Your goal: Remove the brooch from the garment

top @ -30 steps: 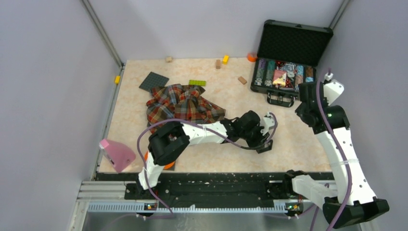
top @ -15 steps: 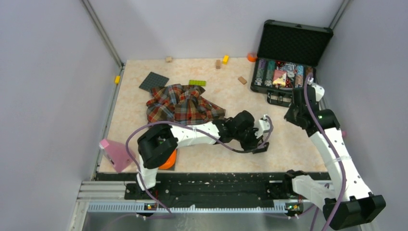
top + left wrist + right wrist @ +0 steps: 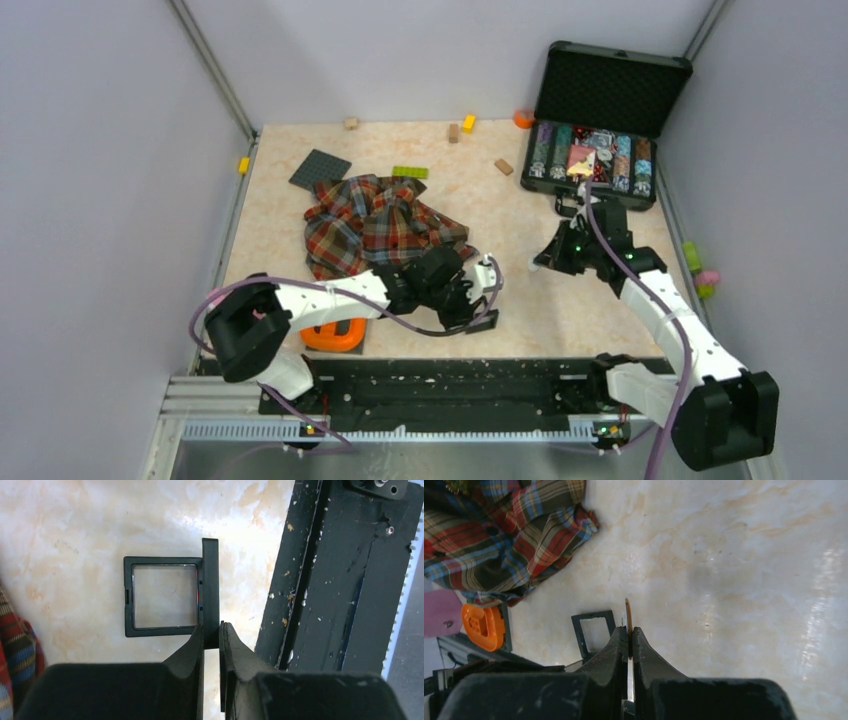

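Note:
The plaid shirt (image 3: 375, 222) lies crumpled at the table's left middle; it also shows in the right wrist view (image 3: 509, 535) and at the left wrist view's edge (image 3: 17, 645). My right gripper (image 3: 545, 262) (image 3: 629, 632) is shut on a thin disc seen edge-on, the brooch (image 3: 628, 611), held above bare table to the right of the shirt. My left gripper (image 3: 478, 300) (image 3: 212, 627) is shut on the upright flap of a small black square tray (image 3: 127, 600) held above the table near the front edge; the tray also shows in the right wrist view (image 3: 594, 630).
An open black case of poker chips (image 3: 600, 150) stands at the back right. A dark grey baseplate (image 3: 320, 168) and a green brick (image 3: 410, 172) lie behind the shirt. An orange object (image 3: 332, 335) sits at the front left. The black front rail (image 3: 340, 580) is beside the tray.
My left arm has drawn back left and nearer with the tray. My right arm has swung from beside the case down and left toward the table's middle.

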Available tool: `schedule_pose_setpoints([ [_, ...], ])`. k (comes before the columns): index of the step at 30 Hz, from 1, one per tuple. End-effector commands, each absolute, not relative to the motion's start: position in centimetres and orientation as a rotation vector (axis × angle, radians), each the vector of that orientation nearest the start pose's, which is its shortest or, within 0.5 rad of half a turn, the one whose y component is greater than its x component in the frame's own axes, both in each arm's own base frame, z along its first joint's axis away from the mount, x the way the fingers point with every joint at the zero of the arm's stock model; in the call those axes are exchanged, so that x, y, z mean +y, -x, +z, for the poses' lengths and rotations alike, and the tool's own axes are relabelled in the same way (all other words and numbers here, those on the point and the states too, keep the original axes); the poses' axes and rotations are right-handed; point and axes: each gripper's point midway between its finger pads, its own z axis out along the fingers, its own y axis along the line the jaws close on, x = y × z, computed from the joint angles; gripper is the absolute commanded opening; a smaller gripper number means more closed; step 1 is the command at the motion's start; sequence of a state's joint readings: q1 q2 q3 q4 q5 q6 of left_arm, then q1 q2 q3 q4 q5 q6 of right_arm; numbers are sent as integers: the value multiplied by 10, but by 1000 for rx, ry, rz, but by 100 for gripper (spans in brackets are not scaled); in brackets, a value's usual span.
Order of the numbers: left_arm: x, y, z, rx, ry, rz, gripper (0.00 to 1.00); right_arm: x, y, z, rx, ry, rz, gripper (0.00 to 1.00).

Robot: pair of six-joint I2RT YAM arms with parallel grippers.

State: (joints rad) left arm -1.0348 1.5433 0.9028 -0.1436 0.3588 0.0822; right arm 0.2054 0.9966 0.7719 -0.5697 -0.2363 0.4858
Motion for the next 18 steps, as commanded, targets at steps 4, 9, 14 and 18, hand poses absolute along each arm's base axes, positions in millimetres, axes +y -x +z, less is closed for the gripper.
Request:
schedule_pose_setpoints([
  [4, -353, -144, 90, 1943, -1440, -887, 8, 165, -258, 135, 2315, 21, 913, 0],
  [9, -353, -143, 85, 1951, -1453, -884, 16, 192, -247, 128, 2306, 191, 999, 0],
  [14, -349, -144, 87, 1933, -1431, -875, 40, 215, -233, 110, 2357, 348, 1101, 0],
  [18, -346, -145, 94, 1922, -1393, -865, 45, 223, -229, 100, 2373, 422, 1151, 0],
])
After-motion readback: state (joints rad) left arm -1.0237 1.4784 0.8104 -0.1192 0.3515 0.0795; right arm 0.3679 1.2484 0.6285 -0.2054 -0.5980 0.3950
